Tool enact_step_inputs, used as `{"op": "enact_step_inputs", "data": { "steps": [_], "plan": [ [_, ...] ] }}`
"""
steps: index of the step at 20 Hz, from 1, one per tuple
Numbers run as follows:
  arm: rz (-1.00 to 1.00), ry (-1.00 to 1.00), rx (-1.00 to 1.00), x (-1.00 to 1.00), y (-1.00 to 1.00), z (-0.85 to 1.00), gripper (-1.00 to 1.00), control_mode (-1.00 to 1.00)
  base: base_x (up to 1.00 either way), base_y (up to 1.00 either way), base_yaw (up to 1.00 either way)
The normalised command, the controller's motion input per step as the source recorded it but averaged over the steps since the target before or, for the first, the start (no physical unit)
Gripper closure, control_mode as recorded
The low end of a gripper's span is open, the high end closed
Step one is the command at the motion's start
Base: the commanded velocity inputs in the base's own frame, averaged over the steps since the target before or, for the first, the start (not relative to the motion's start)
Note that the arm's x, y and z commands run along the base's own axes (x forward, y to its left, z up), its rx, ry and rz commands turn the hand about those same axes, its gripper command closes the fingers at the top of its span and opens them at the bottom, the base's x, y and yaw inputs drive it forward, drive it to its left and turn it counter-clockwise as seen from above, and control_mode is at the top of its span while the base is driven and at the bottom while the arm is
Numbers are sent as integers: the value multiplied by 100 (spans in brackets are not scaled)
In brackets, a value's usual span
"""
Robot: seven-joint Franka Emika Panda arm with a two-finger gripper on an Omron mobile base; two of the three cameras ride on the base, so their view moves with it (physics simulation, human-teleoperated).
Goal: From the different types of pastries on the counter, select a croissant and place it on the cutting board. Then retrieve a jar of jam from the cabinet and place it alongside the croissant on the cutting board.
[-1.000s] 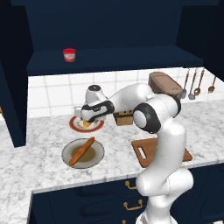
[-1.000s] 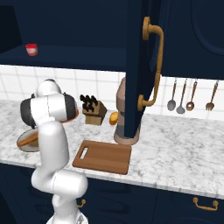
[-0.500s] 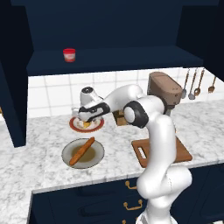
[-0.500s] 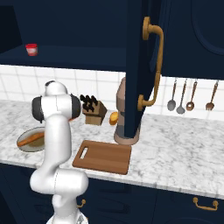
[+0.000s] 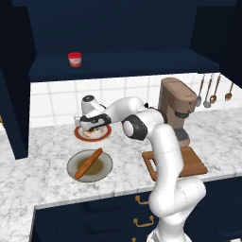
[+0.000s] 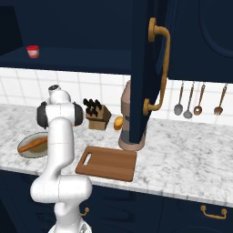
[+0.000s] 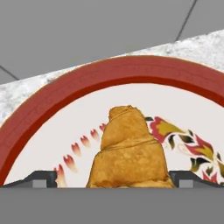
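In the hand view the golden croissant [image 7: 129, 148] lies on a white plate with a red rim [image 7: 52, 103]. My gripper [image 7: 116, 180] is open, with one dark fingertip [image 7: 41, 178] on each side of the croissant. From the left base view the gripper [image 5: 88, 126] sits low over that red-rimmed plate [image 5: 105, 134] at the back of the counter [image 5: 52, 179]. The wooden cutting board [image 6: 108, 162] lies bare near the front edge. The red jar of jam [image 5: 74, 59] stands on the open cabinet's shelf [image 5: 123, 64]. A baguette [image 5: 89, 163] rests on a grey plate, and the bun [image 6: 118, 122] sits by the coffee machine.
A brown coffee machine [image 5: 177, 106] stands behind the cutting board. A knife block [image 6: 97, 116] is against the tiled wall. The open navy cabinet door [image 6: 143, 68] with a gold handle hangs over the counter. Utensils [image 6: 198, 100] hang on the wall at the right.
The hand has sunk a little onto the red-rimmed plate while the elbow swung left. The pastries, board and jar have not moved.
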Motion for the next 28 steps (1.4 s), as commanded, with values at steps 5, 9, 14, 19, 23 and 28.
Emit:
{"op": "enact_step_inputs", "data": {
  "steps": [5, 9, 14, 19, 23, 28],
  "plan": [
    [-1, 3, -3, 8, -5, -26, 100, -100, 0, 0, 0],
    [-3, 13, 5, 0, -9, 30, 100, -100, 0, 0, 0],
    [-9, 24, 12, -20, -22, 78, 100, -100, 0, 0, 0],
    [-1, 3, 3, -95, -20, 13, 100, -100, 0, 0, 0],
    [7, 0, 0, -100, -37, -4, 100, -100, 0, 0, 0],
    [8, -6, 0, -100, -51, -30, 100, -100, 0, 0, 0]
  ]
}}
